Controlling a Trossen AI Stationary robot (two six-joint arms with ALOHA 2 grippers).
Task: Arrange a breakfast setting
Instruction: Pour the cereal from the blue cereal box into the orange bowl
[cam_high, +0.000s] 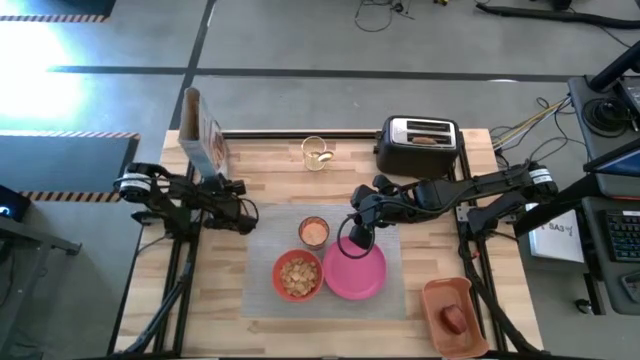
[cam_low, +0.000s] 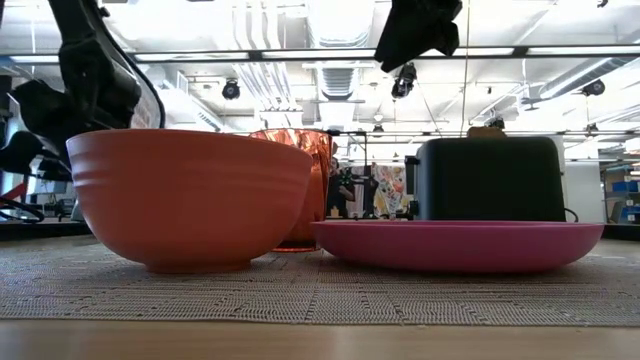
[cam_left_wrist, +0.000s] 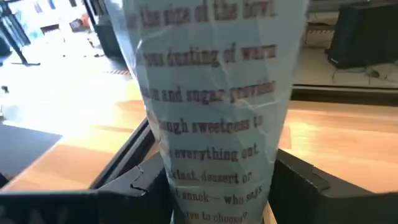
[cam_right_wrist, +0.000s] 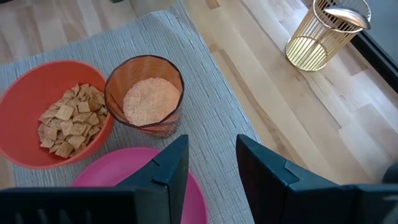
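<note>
A: The breakfast setting sits on the grey mat (cam_high: 325, 262) in the middle of the table (cam_high: 500, 330): the bowl (cam_high: 298, 276) with cereal on the left, the pink plate (cam_high: 354, 270) on the right, the cup (cam_high: 314, 232) just behind them. The three stand close together, probably so that one person can reach all.

B: And the arms?

A: The left gripper (cam_high: 228, 192) grips a cereal box (cam_high: 203, 138) at the far left, upright, likely so nothing spills. The right gripper (cam_high: 360, 235) hovers over the far edge of the plate, fingers (cam_right_wrist: 168, 171) apart and empty.

B: What does each view add?

A: The right wrist view shows a pale filling in the cup and a wire holder (cam_right_wrist: 324, 34). The high view shows the toaster (cam_high: 421, 143) with toast (cam_high: 424, 140) inside, and the apple (cam_high: 454, 319) in the tray (cam_high: 437, 296) at the near right.
</note>
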